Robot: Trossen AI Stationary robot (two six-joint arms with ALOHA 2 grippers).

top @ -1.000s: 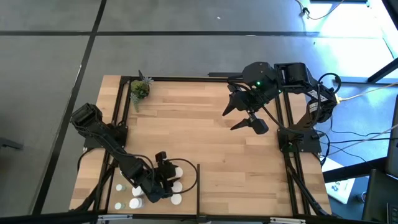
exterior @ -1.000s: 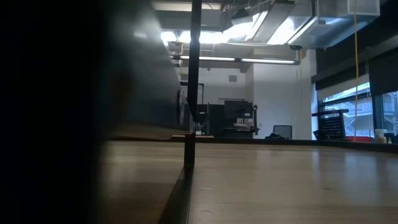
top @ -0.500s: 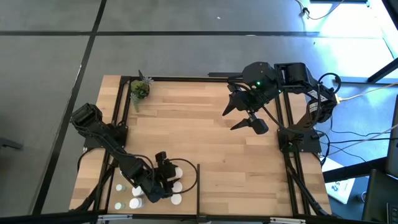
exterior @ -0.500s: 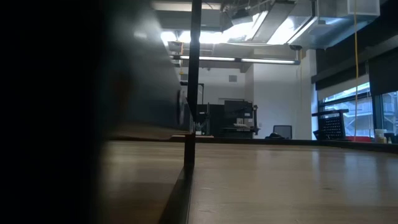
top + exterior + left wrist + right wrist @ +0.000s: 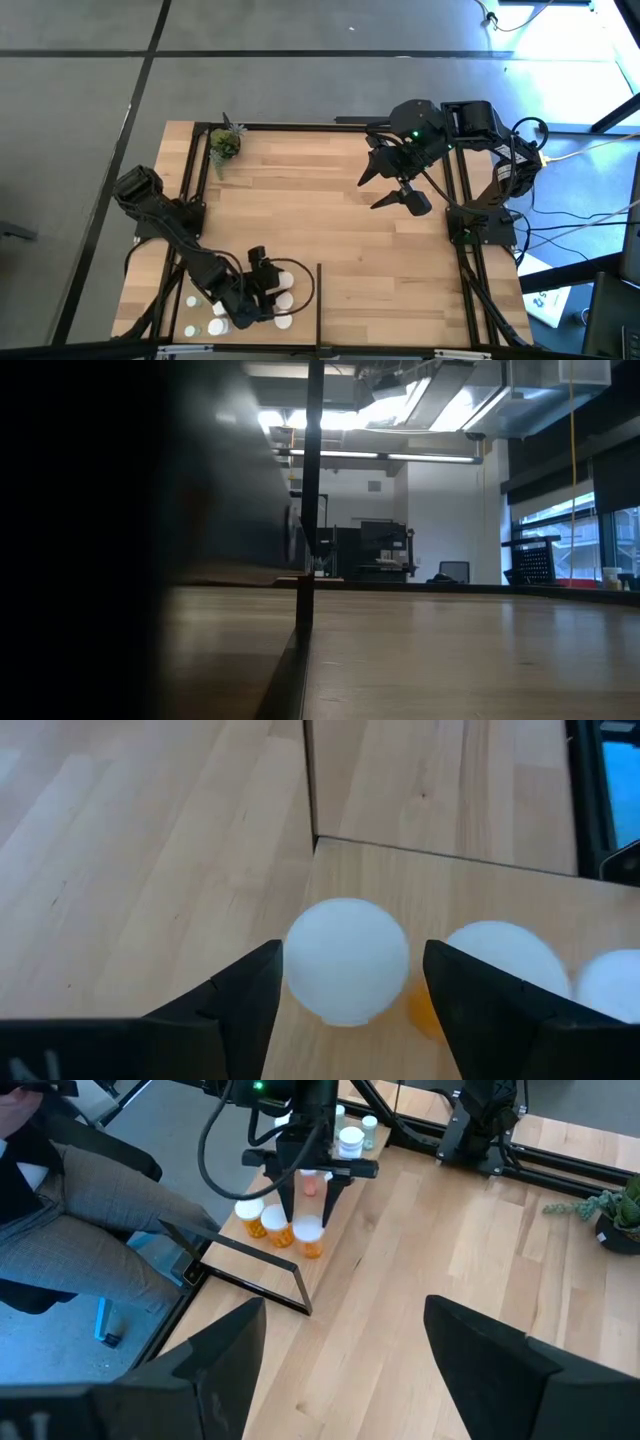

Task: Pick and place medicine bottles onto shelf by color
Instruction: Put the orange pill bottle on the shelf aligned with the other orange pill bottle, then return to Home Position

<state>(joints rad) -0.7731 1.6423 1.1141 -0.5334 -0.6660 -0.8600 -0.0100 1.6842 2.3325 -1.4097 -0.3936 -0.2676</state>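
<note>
My left gripper [image 5: 262,292] is at the shelf's near left, beside the thin black divider [image 5: 319,300]. It is open and tilted down over a cluster of medicine bottles. Its fingers stand on either side of the white cap [image 5: 346,960] of an orange bottle [image 5: 310,1240]. A gap with orange in it shows between the cap and one finger [image 5: 470,995]. Two more orange bottles [image 5: 262,1222] stand next to it. White and pale green bottles [image 5: 200,318] stand upright farther left. My right gripper [image 5: 388,186] hangs open, high over the far right. My left gripper comes at the orange bottle slanting down from the left, one finger on each side of its cap. One finger [image 5: 245,990] lies right at the cap's edge; I cannot tell whether it touches. The bottle stands upright on the wood.
A small potted plant [image 5: 224,143] stands at the far left corner. Black frame bars [image 5: 195,190] edge the light-wood shelf [image 5: 330,230], whose middle is bare wood. A seated person's leg [image 5: 90,1210] shows beyond the near edge in the right wrist view.
</note>
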